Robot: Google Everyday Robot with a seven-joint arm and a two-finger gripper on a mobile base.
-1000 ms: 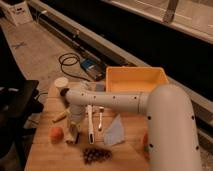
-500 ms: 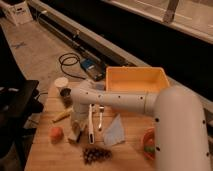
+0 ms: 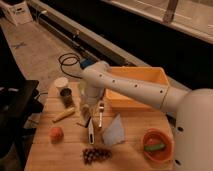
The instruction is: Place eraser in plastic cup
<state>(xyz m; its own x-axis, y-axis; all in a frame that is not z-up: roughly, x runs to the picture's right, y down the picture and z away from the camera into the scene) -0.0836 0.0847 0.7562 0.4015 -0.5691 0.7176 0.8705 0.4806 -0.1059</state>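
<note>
A tan (image 3: pixel 64 115), banana-like fruit lies on the wooden table (image 3: pixel 60 152) just in front of the dark metallic cup (image 3: pixel 66 96). My gripper (image 3: pixel 86 116) hangs from the white arm (image 3: pixel 130 90), pointing down at the table just right of the tan fruit and left of the fork (image 3: pixel 100 115). It is apart from the tan fruit. The light-green plastic cup is hidden or out of view.
A white cup (image 3: pixel 61 82) stands behind the metal cup. A yellow bin (image 3: pixel 137 75) sits at the back. A white utensil (image 3: pixel 91 133), a blue-grey block (image 3: pixel 115 131), an orange fruit (image 3: pixel 56 133), grapes (image 3: pixel 96 155) and an orange bowl (image 3: pixel 156 145) with a green item lie around.
The arm's wrist has shifted a little to the right, nearer the fork. The things on the table have not moved.
</note>
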